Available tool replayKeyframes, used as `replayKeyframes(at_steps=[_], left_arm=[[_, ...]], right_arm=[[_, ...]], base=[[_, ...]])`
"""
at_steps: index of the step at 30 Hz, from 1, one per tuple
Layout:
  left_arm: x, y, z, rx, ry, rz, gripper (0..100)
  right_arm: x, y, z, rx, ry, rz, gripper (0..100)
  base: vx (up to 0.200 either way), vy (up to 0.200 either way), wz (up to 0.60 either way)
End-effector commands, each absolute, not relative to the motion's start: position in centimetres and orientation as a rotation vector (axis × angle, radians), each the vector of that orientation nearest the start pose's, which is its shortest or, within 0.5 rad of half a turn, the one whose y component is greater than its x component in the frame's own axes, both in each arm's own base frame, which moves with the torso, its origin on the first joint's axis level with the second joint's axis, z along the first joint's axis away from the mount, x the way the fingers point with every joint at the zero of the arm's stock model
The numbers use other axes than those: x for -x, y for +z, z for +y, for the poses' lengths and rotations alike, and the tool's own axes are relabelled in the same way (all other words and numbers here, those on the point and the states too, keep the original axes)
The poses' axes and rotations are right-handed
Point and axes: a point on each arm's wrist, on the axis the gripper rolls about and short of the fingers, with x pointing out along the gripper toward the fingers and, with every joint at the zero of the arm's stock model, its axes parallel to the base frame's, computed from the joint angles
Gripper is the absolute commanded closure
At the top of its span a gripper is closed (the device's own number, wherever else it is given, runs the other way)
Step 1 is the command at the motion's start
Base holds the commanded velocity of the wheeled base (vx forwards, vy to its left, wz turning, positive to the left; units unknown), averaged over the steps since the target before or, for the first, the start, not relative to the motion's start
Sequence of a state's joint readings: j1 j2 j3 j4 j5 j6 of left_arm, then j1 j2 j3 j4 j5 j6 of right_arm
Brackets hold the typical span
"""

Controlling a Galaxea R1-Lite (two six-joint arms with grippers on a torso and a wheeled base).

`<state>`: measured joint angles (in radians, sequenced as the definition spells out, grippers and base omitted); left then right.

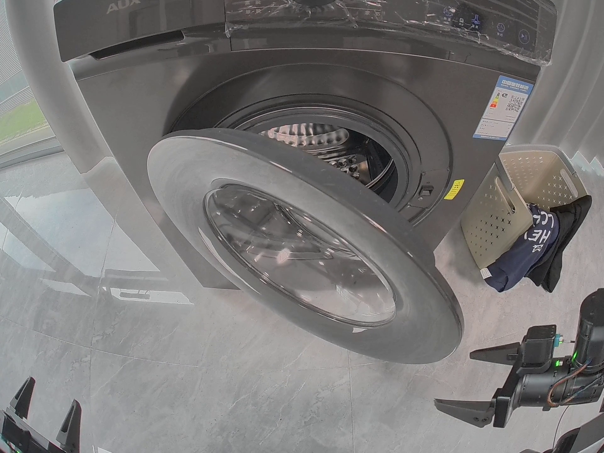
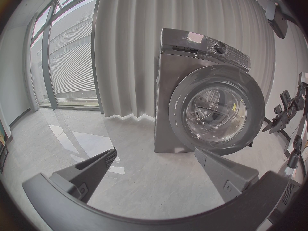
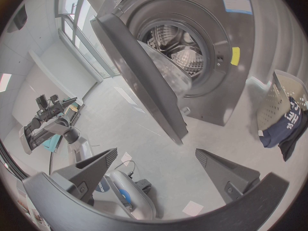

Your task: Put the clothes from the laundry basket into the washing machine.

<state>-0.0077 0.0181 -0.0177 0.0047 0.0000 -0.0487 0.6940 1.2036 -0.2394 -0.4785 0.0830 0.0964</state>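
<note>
Standing open, the washing machine (image 1: 302, 77) is baring its drum behind the door (image 1: 415, 297), and the laundry basket (image 1: 497, 221) is leaning on the floor at its right flank, dark clothes (image 1: 525, 253) spilling out. The right end effector (image 1: 454, 379) and left end effector (image 1: 51, 392) are both gaping wide and empty. The right one, being nearer, is probably needing a deep pinch on a thick fold while steering clear of the door.

Laundry basket (image 1: 497, 221) right of washing machine (image 1: 126, 108)
</note>
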Motion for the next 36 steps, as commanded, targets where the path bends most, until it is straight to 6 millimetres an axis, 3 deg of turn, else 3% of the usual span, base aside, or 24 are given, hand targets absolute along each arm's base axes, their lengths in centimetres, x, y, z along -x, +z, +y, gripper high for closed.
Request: replayKeyframes(at_steps=[1,6,12,13,15,19,27,31,36], left_arm=[[2.3,7.5,0.0,0.049,-0.008,0.003,0],[2.3,7.5,0.0,0.049,-0.008,0.003,0],[2.3,7.5,0.0,0.049,-0.008,0.003,0],[2.3,7.5,0.0,0.049,-0.008,0.003,0],[2.3,7.5,0.0,0.049,-0.008,0.003,0],[2.3,7.5,0.0,0.049,-0.008,0.005,0],[2.3,7.5,0.0,0.049,-0.008,0.003,0],[2.3,7.5,0.0,0.049,-0.008,0.003,0],[2.3,7.5,0.0,0.048,-0.008,0.003,0]], right_arm=[[-10.1,11.6,6.3,0.044,0.576,0.528,0],[-10.7,11.3,5.4,0.039,0.504,0.547,0],[-14.2,12.7,6.3,0.023,0.462,0.538,0],[-16.2,13.5,7.0,0.016,0.452,0.526,0],[-17.6,14.0,7.6,0.015,0.456,0.517,0],[-19.2,14.2,8.6,0.019,0.467,0.522,0],[-17.4,13.0,10.8,0.060,0.591,0.574,0],[-15.2,13.1,11.2,0.085,0.644,0.552,0],[-16.2,14.0,11.5,0.057,0.595,0.517,0]], base=[[0.000,0.000,0.00],[0.000,0.000,0.00],[0.000,0.000,0.00],[0.000,0.000,0.00],[-0.100,0.000,0.00],[-0.200,0.000,0.00],[-0.025,0.000,0.00],[0.000,0.000,0.00],[0.000,0.000,0.00]])
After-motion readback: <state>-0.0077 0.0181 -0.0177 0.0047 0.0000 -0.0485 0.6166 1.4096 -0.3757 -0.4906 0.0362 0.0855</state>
